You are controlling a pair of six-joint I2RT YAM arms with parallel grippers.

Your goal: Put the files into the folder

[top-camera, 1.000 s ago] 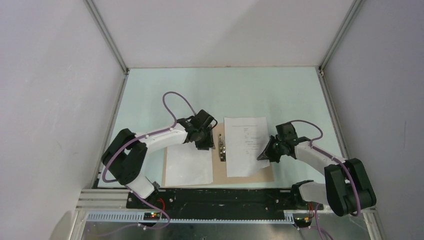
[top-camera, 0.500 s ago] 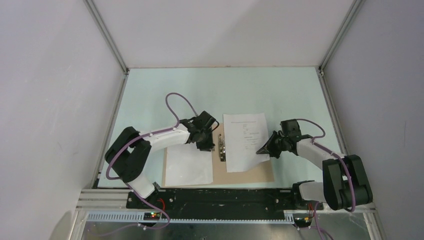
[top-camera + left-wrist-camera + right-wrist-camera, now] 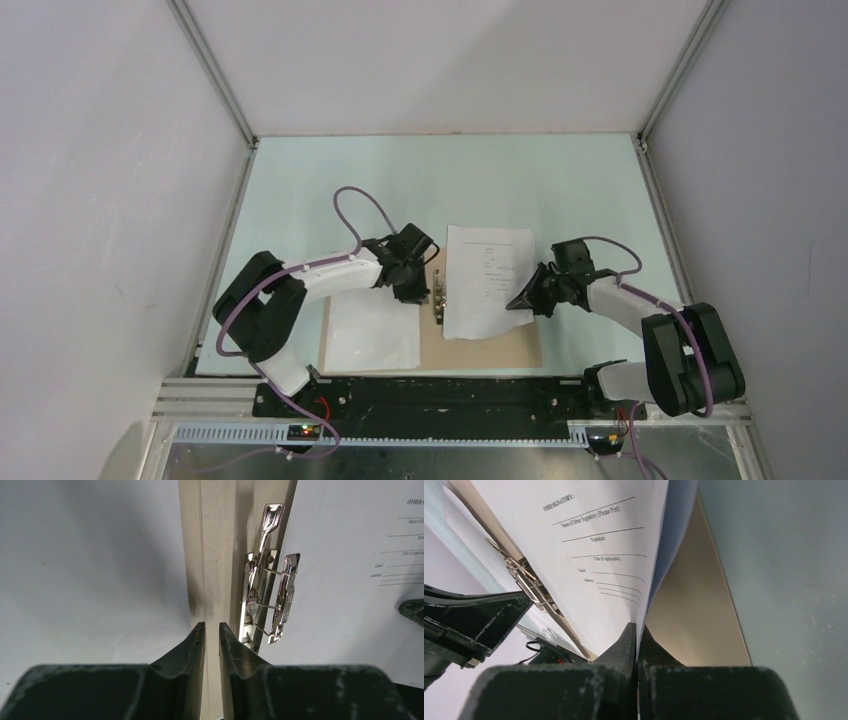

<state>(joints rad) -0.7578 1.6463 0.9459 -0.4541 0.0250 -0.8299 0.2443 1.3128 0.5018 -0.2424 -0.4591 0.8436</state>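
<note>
The tan folder (image 3: 505, 352) lies open and flat near the table's front edge. Its metal clip (image 3: 440, 296) stands raised on the spine and also shows in the left wrist view (image 3: 267, 597). The blank sheet (image 3: 372, 332) lies on the folder's left half. The printed sheet (image 3: 483, 282) lies over the right half, its left edge at the clip. My right gripper (image 3: 524, 298) is shut on this sheet's right edge (image 3: 614, 555) and lifts it off the folder (image 3: 689, 615). My left gripper (image 3: 416, 286) is slightly open and empty, its tips (image 3: 212, 628) on the spine (image 3: 215, 540) just left of the clip.
The pale green table top (image 3: 440, 185) extends behind the folder. White walls with metal corner posts (image 3: 215, 75) close in the left, right and back. The black base rail (image 3: 430, 398) runs along the near edge.
My right gripper has moved slightly back with the printed sheet, whose left edge still reaches the clip and whose right edge is raised. The left gripper has hardly moved.
</note>
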